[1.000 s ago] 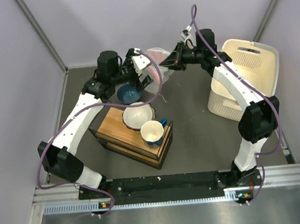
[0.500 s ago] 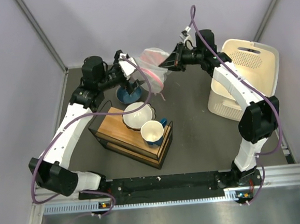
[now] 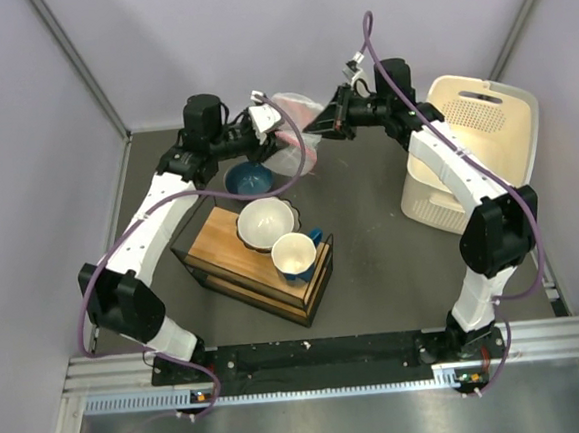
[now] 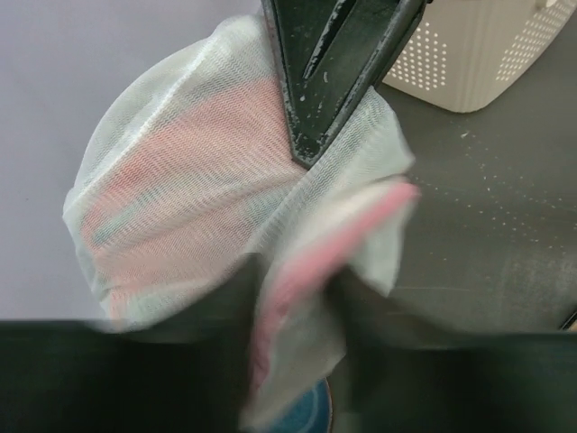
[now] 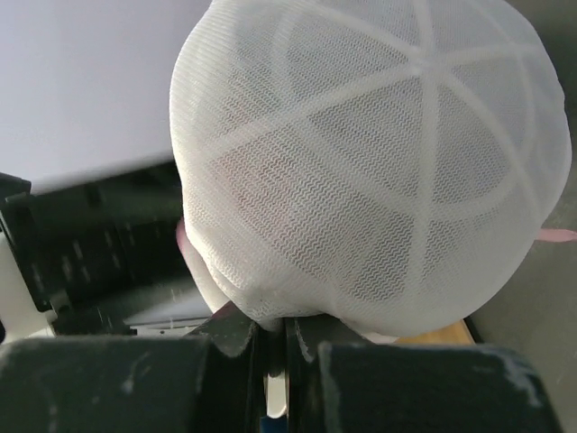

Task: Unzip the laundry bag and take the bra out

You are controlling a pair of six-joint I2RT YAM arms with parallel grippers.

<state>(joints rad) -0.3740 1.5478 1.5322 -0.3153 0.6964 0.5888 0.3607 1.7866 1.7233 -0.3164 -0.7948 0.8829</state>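
The laundry bag [image 3: 292,126], a white mesh dome with pink zipper trim, hangs above the table's far side between both grippers. My right gripper [image 3: 334,123] is shut on a pinch of mesh at its right side [image 5: 270,320]. My left gripper [image 3: 271,133] meets the bag from the left. In the left wrist view its blurred fingers close on a pink-trimmed flap [image 4: 297,289] of the bag [image 4: 207,180]. The right gripper's dark fingers [image 4: 325,81] show above. A reddish tint shows through the mesh, but the bra cannot be made out. In the right wrist view the dome [image 5: 379,162] fills the frame.
A cream perforated basket [image 3: 475,152] stands at the right, also in the left wrist view [image 4: 478,45]. A blue bowl [image 3: 247,182] sits under the bag. A wooden rack [image 3: 226,243] carries a white bowl [image 3: 267,223] and a white and blue cup [image 3: 295,256].
The left gripper drew back left with its jaws wide, then came back to the bag and is closing on the pink-trimmed flap. The right gripper kept its hold on the bag.
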